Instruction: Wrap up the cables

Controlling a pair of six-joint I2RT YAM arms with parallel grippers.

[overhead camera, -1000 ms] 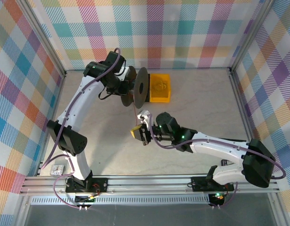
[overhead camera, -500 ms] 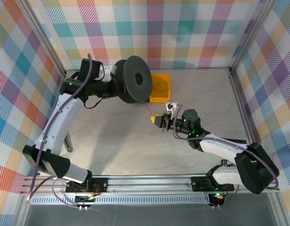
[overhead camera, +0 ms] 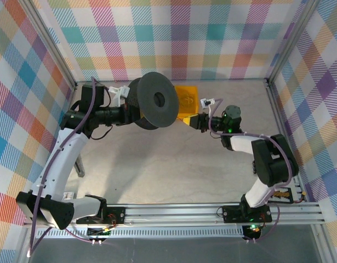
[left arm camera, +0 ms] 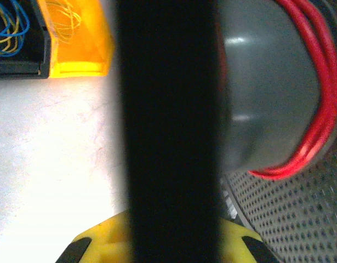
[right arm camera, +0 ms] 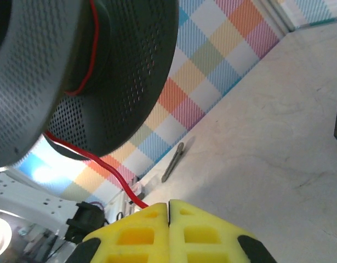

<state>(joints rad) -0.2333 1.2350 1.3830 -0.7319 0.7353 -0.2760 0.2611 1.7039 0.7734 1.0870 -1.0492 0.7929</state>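
Observation:
My left gripper is shut on a black perforated spool and holds it above the table at the back. In the left wrist view the spool's dark flange sits between my yellow fingers. Loops of the red cable lie on the grey hub. My right gripper is just right of the spool, in front of the orange bin. Its yellow jaws are shut on the red cable, which runs up to the spool.
An orange bin stands behind the spool, with yellow strands in it. A black bin with blue strands is beside it. A thin metal rod lies on the table near the left wall. Checked walls close in three sides.
The left arm has swung the spool round, its face turning up, and raised it a little. The right gripper has carried the red cable from mid-table back and right, next to the orange bin.

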